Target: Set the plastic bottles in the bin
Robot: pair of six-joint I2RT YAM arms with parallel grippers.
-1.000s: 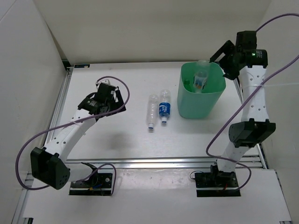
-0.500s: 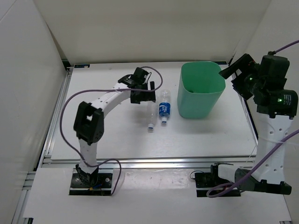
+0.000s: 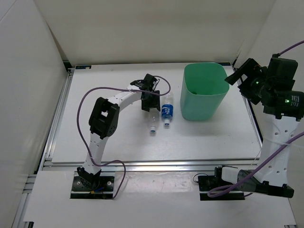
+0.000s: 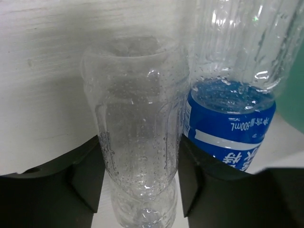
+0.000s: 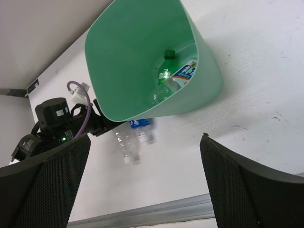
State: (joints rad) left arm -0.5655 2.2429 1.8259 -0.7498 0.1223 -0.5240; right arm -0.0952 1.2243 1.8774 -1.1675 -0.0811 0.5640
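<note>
The plain clear bottle (image 4: 137, 142) lies on the table, its cap toward the near edge. My left gripper (image 4: 140, 183) is shut on its body, a black finger (image 4: 90, 183) pressing each side; from above, the left gripper (image 3: 151, 101) sits over the bottle's far end. Touching it on the right lies a clear bottle with a blue label (image 4: 230, 128) (image 3: 166, 111). The mint-green bin (image 3: 204, 92) stands to the right. In the right wrist view a green bottle (image 5: 166, 72) and a labelled bottle (image 5: 186, 72) lie inside the bin (image 5: 128, 61). My right gripper (image 5: 142, 183) (image 3: 240, 78) hangs open, right of the bin.
White walls close in the table at the back and both sides. An aluminium rail (image 3: 152, 165) runs along the near edge. The purple cable (image 3: 85, 123) loops beside the left arm.
My left arm has swung from the table's left side to the clear bottle, and its jaws have closed on it. My right gripper has drawn back to the right from over the bin.
</note>
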